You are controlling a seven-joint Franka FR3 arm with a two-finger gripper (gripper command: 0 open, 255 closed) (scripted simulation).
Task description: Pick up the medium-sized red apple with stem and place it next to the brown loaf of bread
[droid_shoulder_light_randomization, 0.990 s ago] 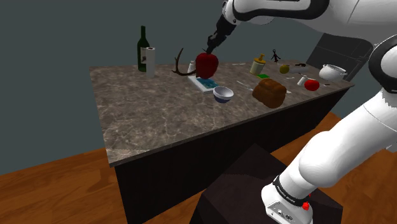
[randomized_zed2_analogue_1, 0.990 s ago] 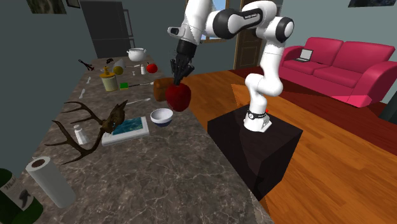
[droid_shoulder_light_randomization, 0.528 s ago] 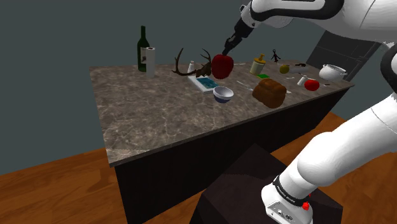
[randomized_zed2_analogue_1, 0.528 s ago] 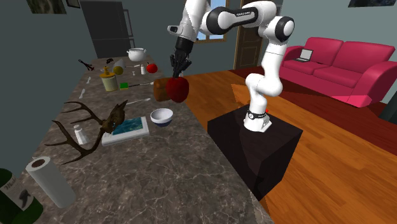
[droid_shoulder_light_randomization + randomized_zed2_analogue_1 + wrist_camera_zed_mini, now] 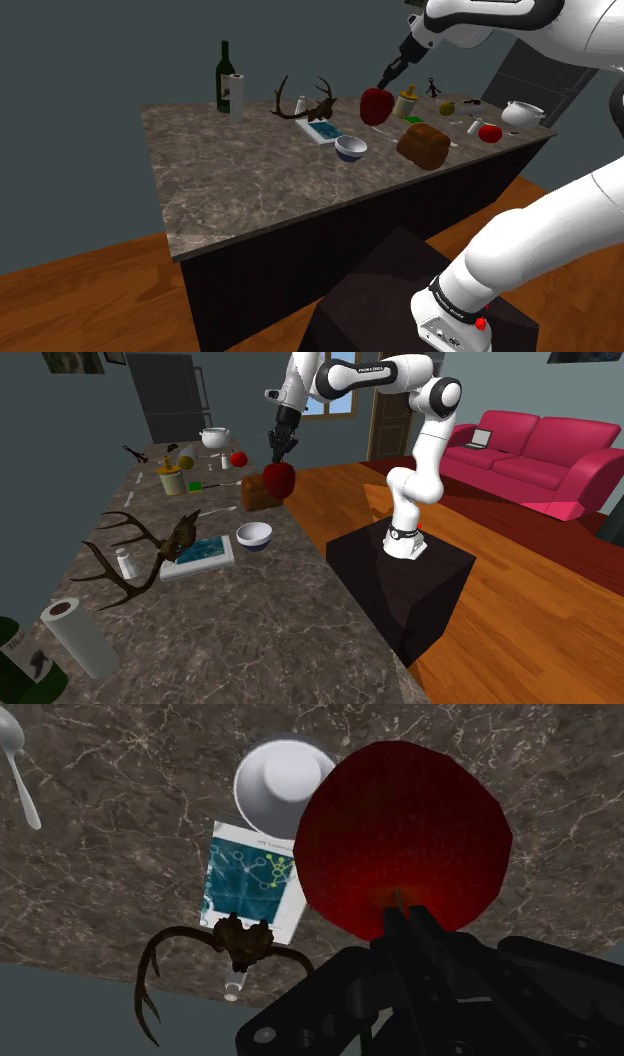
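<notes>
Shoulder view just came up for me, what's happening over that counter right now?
The arm's black gripper is shut on the stem end of a red apple, which hangs in the air above the marble-patterned counter. In the shoulder view the apple is between the white bowl and the brown loaf of bread, higher than both. It is not yet set down beside the loaf.

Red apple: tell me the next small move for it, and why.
Probably carry the red apple sideways toward the brown loaf before lowering. The fingers clasp its top well above the counter, and the wrist view shows the white bowl and book beneath it, not the loaf.
</notes>
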